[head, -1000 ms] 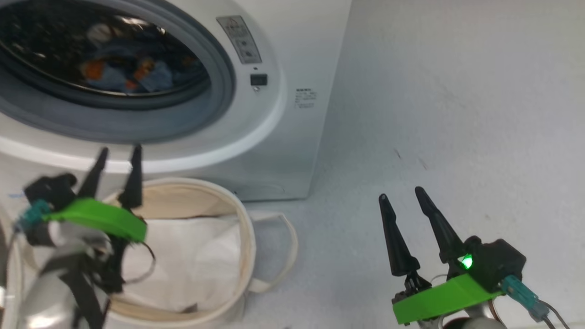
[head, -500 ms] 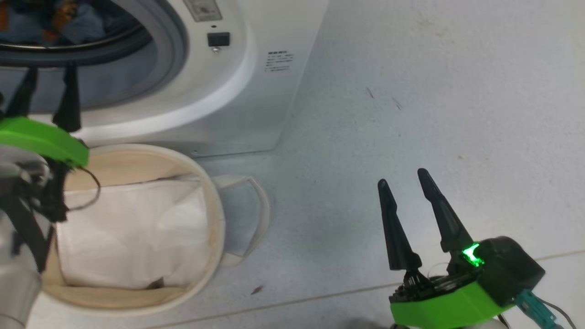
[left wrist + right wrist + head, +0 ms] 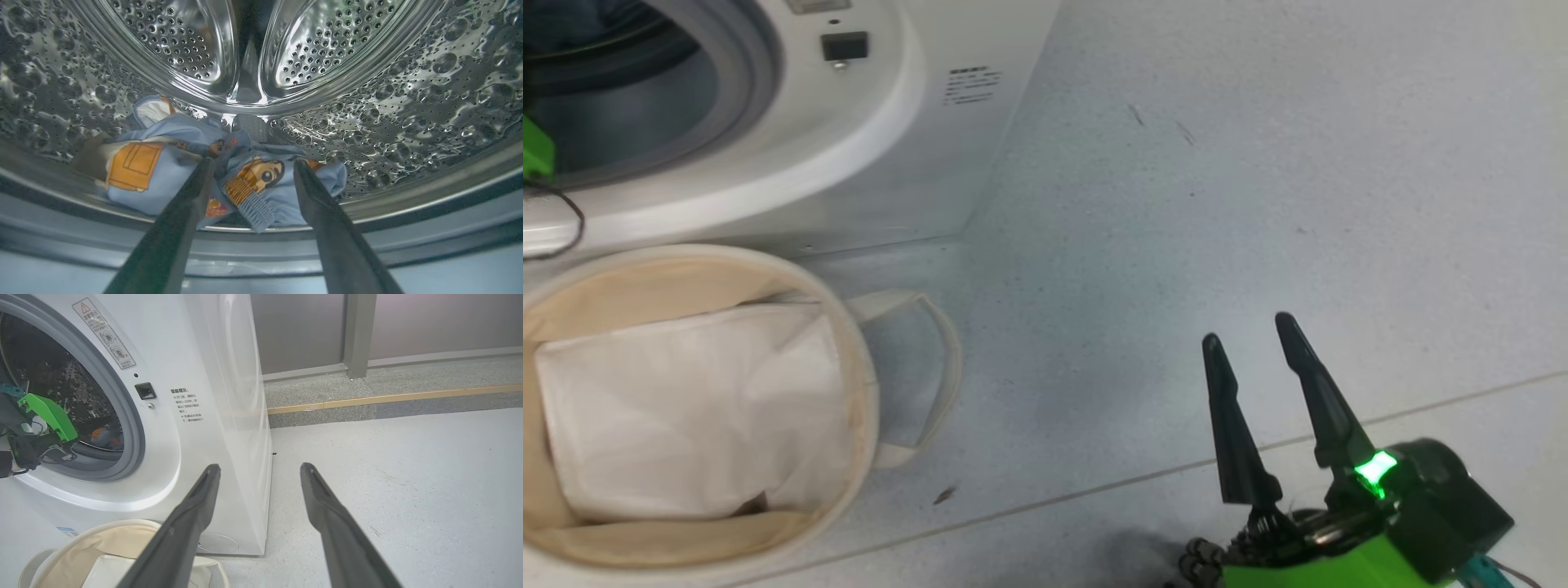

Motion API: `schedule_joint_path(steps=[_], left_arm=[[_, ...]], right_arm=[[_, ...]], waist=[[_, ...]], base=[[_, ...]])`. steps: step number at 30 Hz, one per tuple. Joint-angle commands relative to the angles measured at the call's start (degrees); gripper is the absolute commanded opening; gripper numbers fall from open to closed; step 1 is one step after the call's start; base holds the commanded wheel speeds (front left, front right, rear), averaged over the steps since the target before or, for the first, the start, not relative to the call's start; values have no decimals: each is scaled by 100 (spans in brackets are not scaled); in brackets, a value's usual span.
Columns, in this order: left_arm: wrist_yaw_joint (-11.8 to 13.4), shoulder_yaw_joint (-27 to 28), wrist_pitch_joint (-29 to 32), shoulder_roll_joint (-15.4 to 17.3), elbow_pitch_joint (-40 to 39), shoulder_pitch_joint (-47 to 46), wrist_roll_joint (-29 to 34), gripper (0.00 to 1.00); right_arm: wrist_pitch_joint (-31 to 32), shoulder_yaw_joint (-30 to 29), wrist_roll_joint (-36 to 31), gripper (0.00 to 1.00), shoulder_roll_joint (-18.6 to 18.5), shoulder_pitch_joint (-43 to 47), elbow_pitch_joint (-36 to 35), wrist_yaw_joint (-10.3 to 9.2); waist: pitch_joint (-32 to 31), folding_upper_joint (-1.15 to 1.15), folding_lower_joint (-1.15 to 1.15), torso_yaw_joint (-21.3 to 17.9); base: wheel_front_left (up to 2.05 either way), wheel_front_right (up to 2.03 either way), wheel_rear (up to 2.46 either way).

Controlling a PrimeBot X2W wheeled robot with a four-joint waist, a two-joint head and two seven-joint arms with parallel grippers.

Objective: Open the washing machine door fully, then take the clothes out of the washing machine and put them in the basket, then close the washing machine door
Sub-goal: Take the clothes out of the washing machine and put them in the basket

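The left gripper (image 3: pixel 252 163) is spread wide inside the mouth of the washing machine (image 3: pixel 890 155). Its tips frame the clothes (image 3: pixel 163 179), which lie bunched at the bottom of the steel drum (image 3: pixel 388 94) (whether the tips touch the fabric, I cannot tell). The right gripper (image 3: pixel 1248 329), also spread and empty, hangs over the floor (image 3: pixel 1258 163), well right of the machine. Just in front of the machine stands the basket (image 3: pixel 645 286), holding a white sheet (image 3: pixel 678 408).

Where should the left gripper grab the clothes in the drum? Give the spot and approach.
Grab the bunched middle of the clothes, at the bear print framed by the open left gripper. Come straight in from the front, slightly downward: the heap lies low on the drum floor near its lip.
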Motion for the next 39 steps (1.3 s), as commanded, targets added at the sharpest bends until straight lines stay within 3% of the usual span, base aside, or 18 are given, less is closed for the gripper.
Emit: schedule_joint_path(steps=[1, 12, 20, 29, 30, 31, 39], left_arm=[[-34, 44, 101, 363, -5, -361, -51, 100], [-34, -353, 598, 550, 702, -1091, 5, 100], [33, -652, 1186, 601, 1056, -1166, 213, 100], [160, -762, 1328, 682, 1143, -1056, 259, 100], [185, -771, 1333, 713, 1149, -1037, 265, 62], [197, -766, 1374, 735, 1154, -1011, 250, 0], [209, -606, 717, 601, 1162, -982, 65, 0]], right_arm=[[-83, 108, -34, 100, -4, 218, -241, 43], [-161, -9, -46, 100, -4, 697, -502, 43], [-174, -39, -74, 100, -4, 909, -664, 43], [-177, -79, -137, 100, -4, 1037, -781, 43], [-177, -87, -151, 100, -4, 1066, -808, 43], [-177, -97, -163, 100, -4, 1096, -837, 43], [-177, -105, -124, 100, -4, 996, -799, 43]], waist=[[67, 0, -1, -105], [306, 0, -1, -351], [453, 0, -1, -413], [427, 0, -1, -507], [423, 0, -1, -501], [418, 0, -1, -494], [290, 0, -1, -344]], base=[[0, 0, 0], [0, 0, 0], [0, 0, 0], [3, 3, 3], [10, 10, 10], [8, 8, 8], [0, 0, 0]])
